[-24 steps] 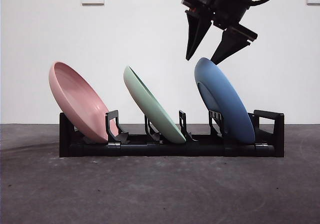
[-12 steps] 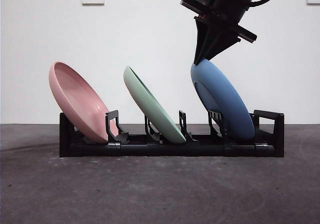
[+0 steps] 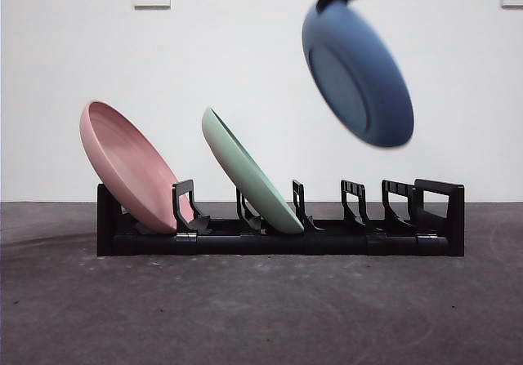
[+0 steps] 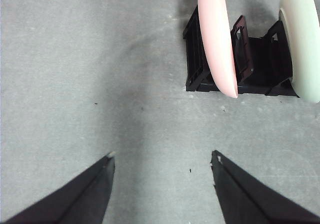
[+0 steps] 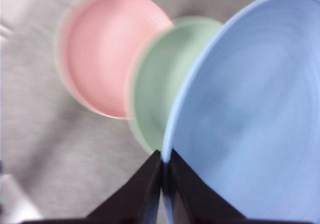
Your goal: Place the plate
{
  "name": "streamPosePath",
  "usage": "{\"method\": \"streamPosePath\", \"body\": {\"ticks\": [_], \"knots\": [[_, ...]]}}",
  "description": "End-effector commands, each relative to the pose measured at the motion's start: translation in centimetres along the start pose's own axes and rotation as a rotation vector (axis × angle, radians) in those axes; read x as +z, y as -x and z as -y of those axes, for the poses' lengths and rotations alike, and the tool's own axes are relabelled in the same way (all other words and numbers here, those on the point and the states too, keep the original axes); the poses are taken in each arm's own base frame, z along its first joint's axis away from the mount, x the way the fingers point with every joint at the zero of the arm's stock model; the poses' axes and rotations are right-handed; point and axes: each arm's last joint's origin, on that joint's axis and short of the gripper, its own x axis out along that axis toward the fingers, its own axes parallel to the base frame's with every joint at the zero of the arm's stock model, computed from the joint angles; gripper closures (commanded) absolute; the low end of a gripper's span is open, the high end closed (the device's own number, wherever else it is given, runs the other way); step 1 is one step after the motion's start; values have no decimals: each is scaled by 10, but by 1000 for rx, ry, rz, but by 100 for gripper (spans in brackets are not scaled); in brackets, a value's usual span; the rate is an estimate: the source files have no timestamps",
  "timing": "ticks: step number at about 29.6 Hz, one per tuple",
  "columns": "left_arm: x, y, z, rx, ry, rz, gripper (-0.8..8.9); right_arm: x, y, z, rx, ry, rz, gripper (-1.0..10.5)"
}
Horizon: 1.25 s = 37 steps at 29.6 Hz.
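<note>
Underfoot, a grey, rough-grained tabletop spreads beneath a long black plastic dish rack with upright slotted dividers. Two smooth, shallow round plates lean in the rack's slots, both tilted the same way: a matte pink plate at one end and a pale green plate in the next slot beside it; the slots at the other end stand open. A smooth, round blue plate hangs in the air above those open slots, tilted, its foot ring facing the front camera, touching neither rack nor table. The right gripper reaches down from the top edge of the front view and pinches the blue plate's upper rim, its two black wedge-shaped jaws pressed nearly together on either side of the thin edge. The left gripper hovers over bare tabletop just beside the rack's pink-plate end, its pointed black jaws spread wide apart, holding nothing.
</note>
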Motion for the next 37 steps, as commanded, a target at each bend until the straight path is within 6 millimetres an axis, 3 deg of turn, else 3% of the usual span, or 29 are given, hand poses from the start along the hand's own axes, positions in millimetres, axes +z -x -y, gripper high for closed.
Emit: {"method": "streamPosePath", "body": {"ticks": [1,5,10,21,25,30,37], "knots": [[5,5,2,-7,-8,28,504,4,23,-18,56,87,69,932],[5,5,2,-7,-8,28,503,-15,58,-48,51,236,87,932],[5,5,2,-7,-8,28,504,-70,90,-75,47,382,274,932],[5,5,2,-7,-8,29,503,-165,117,-73,103,495,395,932],[5,5,2,-7,-8,28,503,-190,109,-64,101,483,328,933],[5,5,2,-7,19,28,503,-211,83,-53,82,447,169,933],[5,5,2,-7,18,29,503,-214,45,-53,52,454,44,933]]}}
